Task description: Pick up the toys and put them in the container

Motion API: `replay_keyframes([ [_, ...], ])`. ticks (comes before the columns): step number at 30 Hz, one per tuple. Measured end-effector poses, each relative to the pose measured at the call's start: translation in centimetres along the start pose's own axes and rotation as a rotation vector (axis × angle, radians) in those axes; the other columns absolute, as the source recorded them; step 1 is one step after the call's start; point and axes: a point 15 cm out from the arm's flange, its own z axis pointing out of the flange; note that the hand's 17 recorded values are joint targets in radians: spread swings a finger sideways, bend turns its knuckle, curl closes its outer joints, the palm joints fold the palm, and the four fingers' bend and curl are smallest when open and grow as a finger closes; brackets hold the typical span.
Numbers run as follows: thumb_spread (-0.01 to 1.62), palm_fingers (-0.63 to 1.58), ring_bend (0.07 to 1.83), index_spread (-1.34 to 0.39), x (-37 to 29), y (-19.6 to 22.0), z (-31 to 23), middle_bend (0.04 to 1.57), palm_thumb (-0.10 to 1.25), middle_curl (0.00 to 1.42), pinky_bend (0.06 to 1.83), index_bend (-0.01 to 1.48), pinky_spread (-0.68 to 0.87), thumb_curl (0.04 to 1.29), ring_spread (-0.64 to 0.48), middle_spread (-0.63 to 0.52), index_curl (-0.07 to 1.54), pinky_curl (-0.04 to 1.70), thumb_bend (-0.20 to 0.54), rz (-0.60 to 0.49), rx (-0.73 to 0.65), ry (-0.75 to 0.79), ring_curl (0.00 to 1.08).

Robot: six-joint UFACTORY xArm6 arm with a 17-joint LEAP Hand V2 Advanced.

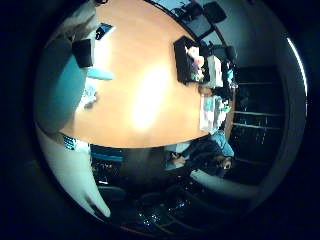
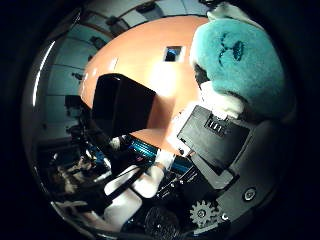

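Observation:
A teal plush toy (image 2: 240, 55) with a small stitched face fills much of the right thumb side palm view, close against the palm. My hand (image 2: 222, 145) is curled round it, and it also shows as a teal mass in the right little finger side palm view (image 1: 60, 95), with a white finger (image 1: 82, 175) curving past it. The toy is held well above the orange table (image 1: 140, 90). A black open container (image 2: 120, 105) stands on the table. In the right little finger side palm view (image 1: 187, 58) small pink and white toys (image 1: 203, 66) lie inside it.
A small blue and white object (image 2: 173, 52) lies on the table away from the container. A greenish box (image 1: 210, 112) sits at the table's edge. Chairs and dark furniture stand round the table.

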Motion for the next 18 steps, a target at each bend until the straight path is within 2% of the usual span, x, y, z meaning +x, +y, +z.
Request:
replay_keyframes([
  [9,0.43,1.12,1.35,-0.18,-16.2,-4.5,-5.7,1.34,1.05,0.73,1.12,1.09,-0.23,0.89,-0.21,-0.11,0.78,0.94,-0.023,-0.167,0.2,-0.064,0.73],
  [14,0.37,1.13,1.35,-0.18,-24.1,-4.9,-7.9,1.34,1.05,0.72,1.09,1.11,-0.23,0.89,-0.21,-0.11,0.78,0.95,-0.027,-0.252,0.274,-0.127,0.73],
  [18,0.33,1.13,1.35,-0.17,-27.9,-4.4,-8.8,1.34,1.05,0.73,1.08,1.12,-0.24,0.89,-0.21,-0.11,0.77,0.96,-0.024,-0.311,0.299,-0.161,0.73],
])
